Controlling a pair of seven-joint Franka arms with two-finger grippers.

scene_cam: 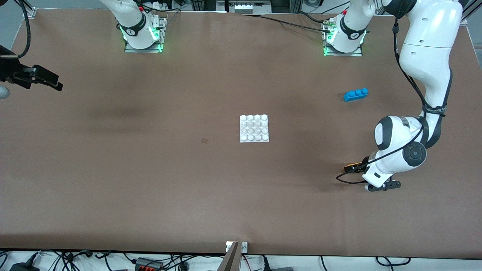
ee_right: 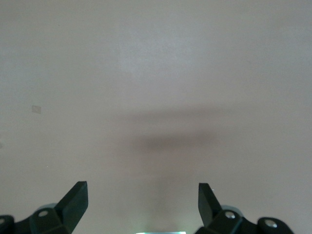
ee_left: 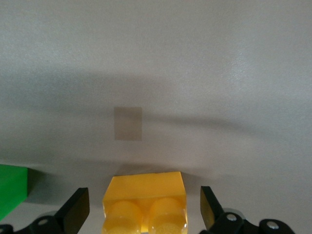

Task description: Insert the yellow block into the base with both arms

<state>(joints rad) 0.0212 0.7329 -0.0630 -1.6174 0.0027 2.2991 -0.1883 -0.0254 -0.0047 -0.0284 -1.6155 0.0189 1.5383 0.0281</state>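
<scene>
Front view: yellow block (ee_left: 145, 204) arm-hidden.

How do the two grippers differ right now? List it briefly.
The left gripper straddles the yellow block, its fingers apart from it; the right gripper has only bare table below. The left gripper is at its arm's end of the table, the right gripper waits at its own. Both are open.
</scene>
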